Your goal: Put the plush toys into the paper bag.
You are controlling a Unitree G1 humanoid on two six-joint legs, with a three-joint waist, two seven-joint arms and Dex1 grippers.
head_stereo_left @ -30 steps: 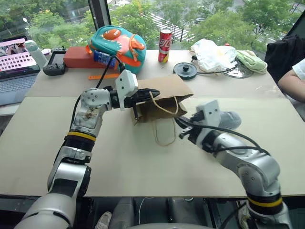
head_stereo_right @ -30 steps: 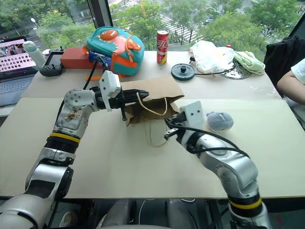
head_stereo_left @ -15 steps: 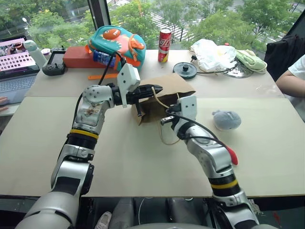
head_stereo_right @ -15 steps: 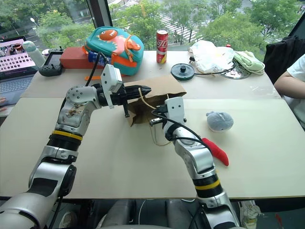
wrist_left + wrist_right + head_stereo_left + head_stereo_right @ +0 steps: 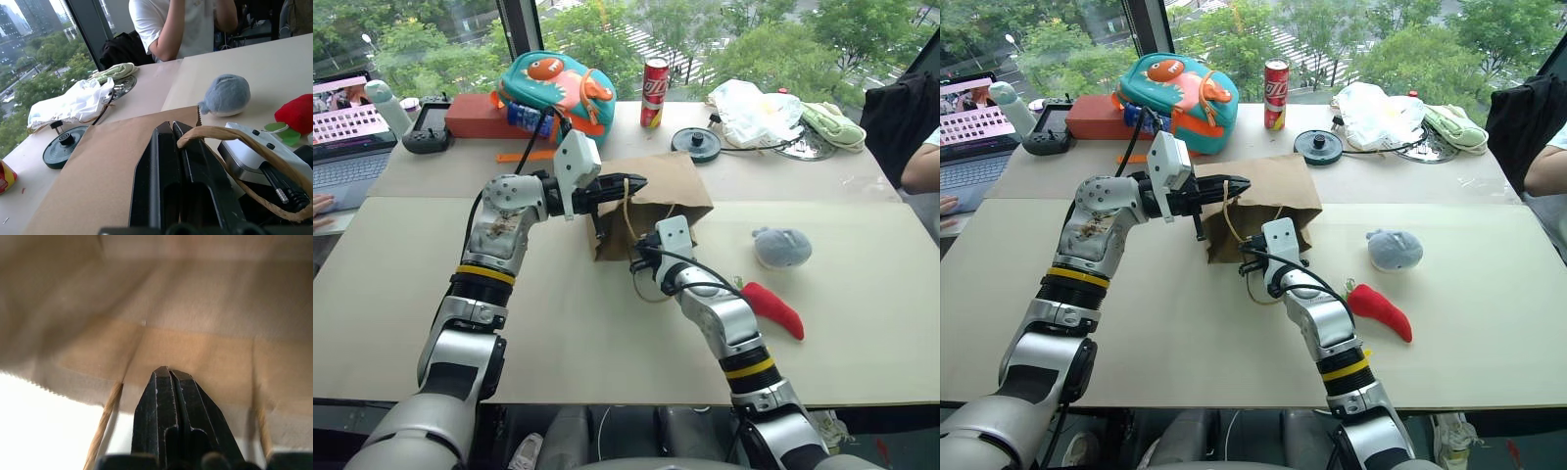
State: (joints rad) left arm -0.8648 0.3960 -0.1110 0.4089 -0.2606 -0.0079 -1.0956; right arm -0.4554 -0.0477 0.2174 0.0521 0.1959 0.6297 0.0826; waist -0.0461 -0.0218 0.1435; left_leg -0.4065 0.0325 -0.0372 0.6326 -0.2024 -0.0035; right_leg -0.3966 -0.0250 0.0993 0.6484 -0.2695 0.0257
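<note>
My right gripper [image 5: 1246,262], closed and empty, noses into the brown kraft paper bag [image 5: 1273,191]; my left gripper [image 5: 1234,185], closed, lifts its cord handle [image 5: 1227,217]. Next: widen the mouth.

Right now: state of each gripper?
Left gripper: shut on the paper bag's cord handle, lifting it.
Right gripper: shut, empty, at the bag's mouth.

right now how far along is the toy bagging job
Nothing is bagged yet: the red chili and grey plush lie on the table right of the paper bag. In hand: the left gripper is shut on the bag's handle, lifting its mouth; the shut right gripper is at the opening. Both toys remain.
</note>
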